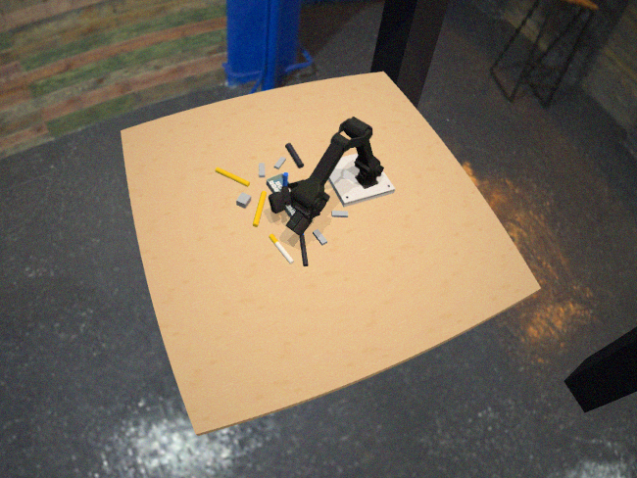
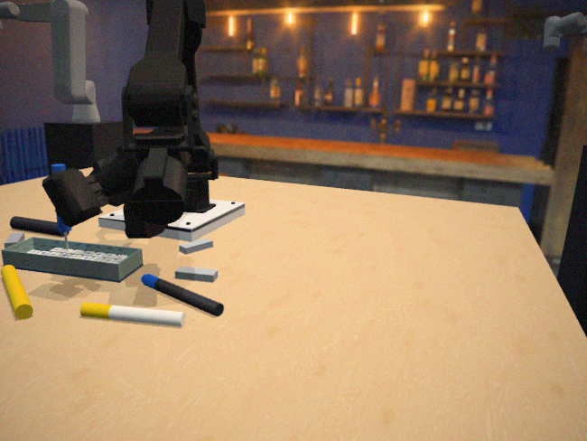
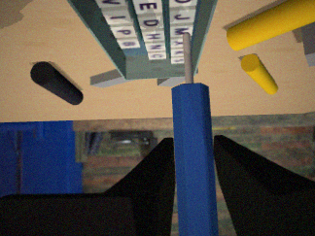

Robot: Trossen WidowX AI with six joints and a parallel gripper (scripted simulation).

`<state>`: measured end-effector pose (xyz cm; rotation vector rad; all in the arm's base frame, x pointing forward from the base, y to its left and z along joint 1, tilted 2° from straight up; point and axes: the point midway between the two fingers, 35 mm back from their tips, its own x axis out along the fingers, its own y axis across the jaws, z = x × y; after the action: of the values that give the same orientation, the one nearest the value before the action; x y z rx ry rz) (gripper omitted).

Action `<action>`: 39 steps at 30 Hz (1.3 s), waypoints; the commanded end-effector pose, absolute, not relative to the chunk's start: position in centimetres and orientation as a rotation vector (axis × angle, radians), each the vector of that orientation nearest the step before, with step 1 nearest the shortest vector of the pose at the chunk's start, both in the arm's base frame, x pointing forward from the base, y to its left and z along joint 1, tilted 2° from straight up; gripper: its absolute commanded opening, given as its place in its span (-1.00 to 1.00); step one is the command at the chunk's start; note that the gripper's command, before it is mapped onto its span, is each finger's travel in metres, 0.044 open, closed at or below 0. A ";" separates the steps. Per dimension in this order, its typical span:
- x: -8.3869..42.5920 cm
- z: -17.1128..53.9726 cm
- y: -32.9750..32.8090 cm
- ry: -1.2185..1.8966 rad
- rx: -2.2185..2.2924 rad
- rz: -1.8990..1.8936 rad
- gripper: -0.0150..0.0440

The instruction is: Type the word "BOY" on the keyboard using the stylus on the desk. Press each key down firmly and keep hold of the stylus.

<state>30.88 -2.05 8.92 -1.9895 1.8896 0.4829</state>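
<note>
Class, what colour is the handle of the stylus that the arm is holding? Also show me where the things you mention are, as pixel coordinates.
The stylus (image 1: 285, 178) (image 2: 61, 223) (image 3: 193, 154) has a blue handle, clearest in the wrist view.

The keyboard (image 1: 277, 180) (image 2: 61, 264) (image 3: 167, 72) rests on the desk (image 1: 360, 288) (image 2: 360, 323) (image 3: 49, 111), before the base plate (image 1: 345, 198) (image 2: 232, 209) (exterior view); two markers (image 1: 281, 249) (image 1: 304, 250) (image 2: 133, 314) (image 2: 182, 294) lie before the keyboard.
</note>
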 end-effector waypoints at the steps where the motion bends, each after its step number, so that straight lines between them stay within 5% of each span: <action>1: 30.8 8.8 -2.0 1.890 -1.984 0.485 -0.49; 6: 30.8 8.8 -2.0 1.890 -1.984 0.485 -0.49; 10: 30.9 8.6 -1.9 1.890 -1.984 0.486 -0.22; 39: 30.9 7.5 -1.9 1.890 -1.984 0.486 -0.22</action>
<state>30.93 -1.91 7.65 -1.9910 1.8897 0.4840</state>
